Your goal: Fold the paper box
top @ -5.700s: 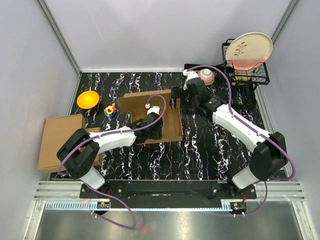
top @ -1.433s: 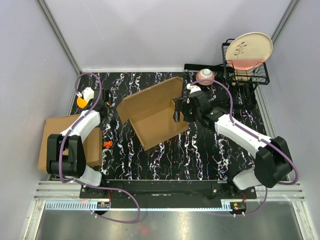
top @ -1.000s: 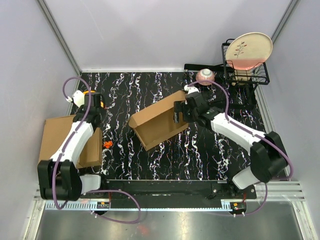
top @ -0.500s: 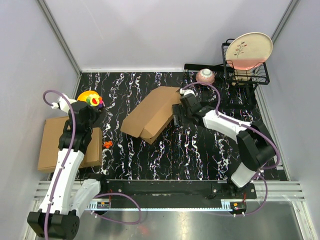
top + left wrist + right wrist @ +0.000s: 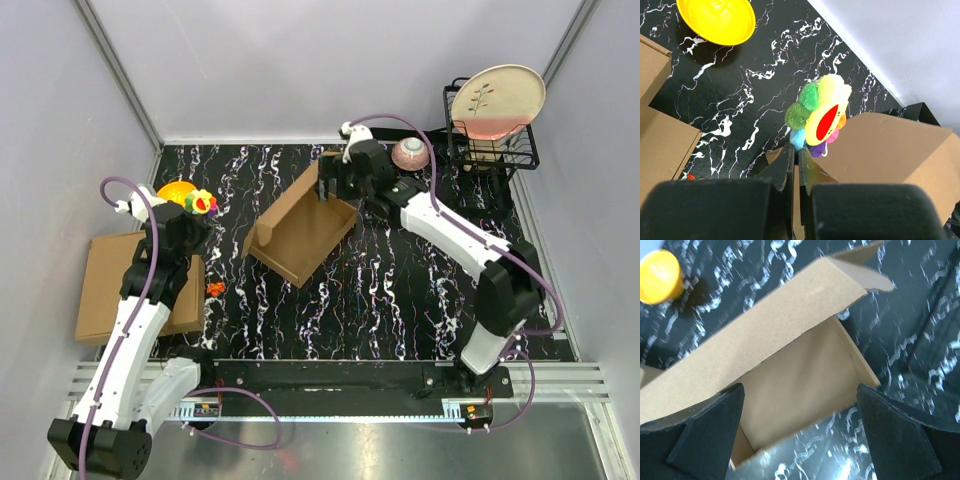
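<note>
Cardboard of the paper box [image 5: 300, 225] is seen tilted just beyond the spread jaws of the right gripper [image 5: 328, 187]; a plush flower [image 5: 822, 116] is pinched by the left gripper [image 5: 795, 150], well apart.

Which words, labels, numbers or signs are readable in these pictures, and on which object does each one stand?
No text can be read anywhere.
paper box: plain brown, no print.
cardboard stack: plain, no print.
plate: only a drawn leafy sprig, no letters.
plush flower: no letters.
small tags on the front rail: too small to read.
</note>
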Robot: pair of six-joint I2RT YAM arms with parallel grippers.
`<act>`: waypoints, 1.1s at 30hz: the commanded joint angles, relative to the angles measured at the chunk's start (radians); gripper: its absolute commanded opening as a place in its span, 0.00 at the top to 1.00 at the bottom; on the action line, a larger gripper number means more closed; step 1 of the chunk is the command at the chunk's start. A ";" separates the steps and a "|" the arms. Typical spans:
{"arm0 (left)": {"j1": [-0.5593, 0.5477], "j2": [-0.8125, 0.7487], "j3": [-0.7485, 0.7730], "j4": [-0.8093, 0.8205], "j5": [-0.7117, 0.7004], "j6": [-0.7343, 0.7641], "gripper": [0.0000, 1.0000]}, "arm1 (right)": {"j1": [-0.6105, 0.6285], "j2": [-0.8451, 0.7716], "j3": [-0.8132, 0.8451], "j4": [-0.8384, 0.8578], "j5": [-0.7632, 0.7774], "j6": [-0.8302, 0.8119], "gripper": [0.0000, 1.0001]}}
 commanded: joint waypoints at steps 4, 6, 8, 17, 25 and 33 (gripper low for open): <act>-0.025 -0.020 0.044 -0.008 -0.022 0.024 1.00 | 0.024 0.284 0.348 -0.022 -0.113 0.022 0.00; -0.033 -0.025 0.063 -0.021 -0.040 0.032 1.00 | 0.025 0.424 0.506 -0.116 -0.121 0.022 0.00; -0.037 -0.028 0.090 -0.038 -0.051 0.038 1.00 | 0.027 0.501 0.615 -0.177 -0.138 0.022 0.00; -0.040 0.003 0.294 -0.094 -0.085 0.078 1.00 | 0.020 0.537 0.615 -0.143 -0.035 -0.019 0.00; -0.057 0.044 0.425 -0.042 0.094 0.055 1.00 | 0.019 0.437 0.557 -0.153 -0.044 -0.077 0.00; -0.315 0.016 0.365 0.064 0.167 0.068 1.00 | 0.043 0.530 0.739 -0.202 -0.079 -0.070 0.00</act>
